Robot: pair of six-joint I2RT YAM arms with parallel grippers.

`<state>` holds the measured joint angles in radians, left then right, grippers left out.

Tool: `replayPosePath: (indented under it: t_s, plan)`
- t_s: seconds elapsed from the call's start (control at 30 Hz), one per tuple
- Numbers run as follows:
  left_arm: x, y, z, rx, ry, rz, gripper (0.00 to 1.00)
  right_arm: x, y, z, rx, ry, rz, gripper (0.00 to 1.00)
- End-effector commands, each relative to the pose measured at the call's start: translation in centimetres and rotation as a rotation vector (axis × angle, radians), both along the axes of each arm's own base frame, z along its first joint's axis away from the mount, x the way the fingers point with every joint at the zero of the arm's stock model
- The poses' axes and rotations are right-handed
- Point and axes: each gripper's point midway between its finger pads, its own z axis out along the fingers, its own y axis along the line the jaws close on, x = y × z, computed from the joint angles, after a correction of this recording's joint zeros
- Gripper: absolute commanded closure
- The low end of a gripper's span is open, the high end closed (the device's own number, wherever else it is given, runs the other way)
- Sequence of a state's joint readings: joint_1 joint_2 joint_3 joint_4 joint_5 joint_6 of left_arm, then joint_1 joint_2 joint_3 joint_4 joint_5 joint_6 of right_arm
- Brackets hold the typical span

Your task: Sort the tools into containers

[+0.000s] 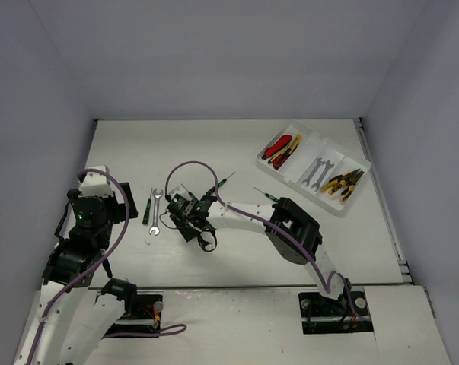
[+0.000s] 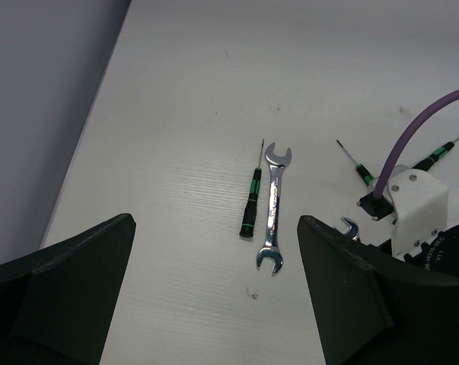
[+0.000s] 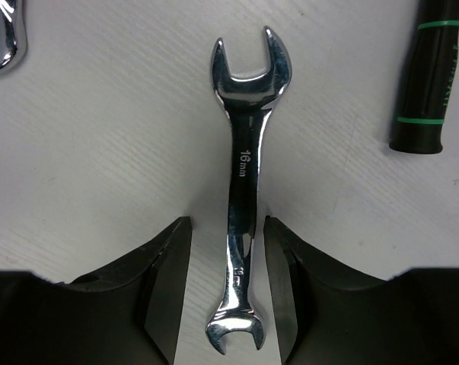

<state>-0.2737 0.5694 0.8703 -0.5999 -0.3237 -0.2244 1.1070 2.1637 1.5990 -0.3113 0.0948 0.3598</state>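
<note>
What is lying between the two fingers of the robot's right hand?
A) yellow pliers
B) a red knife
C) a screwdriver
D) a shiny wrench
D: in the right wrist view, the silver wrench lies lengthwise between the two open fingers of the right hand, with a small gap on each side.

The right gripper (image 3: 227, 226) straddles a silver wrench (image 3: 244, 152), jaws just clear of its shaft.

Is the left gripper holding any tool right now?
No, the left gripper stands wide open with nothing between its fingers; a wrench and a screwdriver lie on the table beyond it.
</note>
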Motion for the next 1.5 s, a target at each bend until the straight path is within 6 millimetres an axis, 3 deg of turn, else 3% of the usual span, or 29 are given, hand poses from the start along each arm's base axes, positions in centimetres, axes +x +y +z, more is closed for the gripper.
replayPosePath:
  t_s: [0.0, 0.1, 0.23, 0.43, 0.6, 0.87, 1.03, 1.37, 1.47]
  plan:
    - [0.9, 0.1, 1.6, -0.021, -0.061, 0.020, 0.15, 0.6, -2.3, -2.4, -0.082, 0.035, -0.032, 0.62]
    - [0.9, 0.0, 1.5, -0.019, -0.058, 0.019, 0.15, 0.8, -3.3, -3.1, -0.103, 0.047, -0.048, 0.71]
    - [1.0, -0.1, 1.5, -0.022, -0.056, 0.010, 0.15, 0.1, -6.6, -4.2, -0.168, 0.066, -0.083, 0.96]
    - [1.1, -0.4, 1.3, -0.023, -0.047, -0.004, 0.15, -3.0, -13.4, -4.7, -0.259, 0.113, -0.133, 1.00]
    - [1.3, -0.6, 1.2, -0.026, -0.042, -0.014, 0.15, -5.2, -17.4, -4.0, -0.281, 0.150, -0.162, 0.99]
    - [1.5, -0.9, 1.0, -0.027, -0.027, -0.031, 0.15, -5.1, -18.8, -2.2, -0.297, 0.158, -0.167, 0.81]
    - [1.5, -1.0, 0.9, -0.026, -0.025, -0.034, 0.15, -4.2, -18.0, -2.4, -0.308, 0.168, -0.145, 0.78]
    - [1.6, -1.2, 0.8, -0.027, -0.019, -0.045, 0.15, -4.7, -18.0, -3.7, -0.324, 0.238, -0.089, 0.75]
    - [1.6, -1.2, 0.8, -0.028, -0.020, -0.046, 0.15, -4.9, -18.0, -4.2, -0.329, 0.262, -0.076, 0.79]
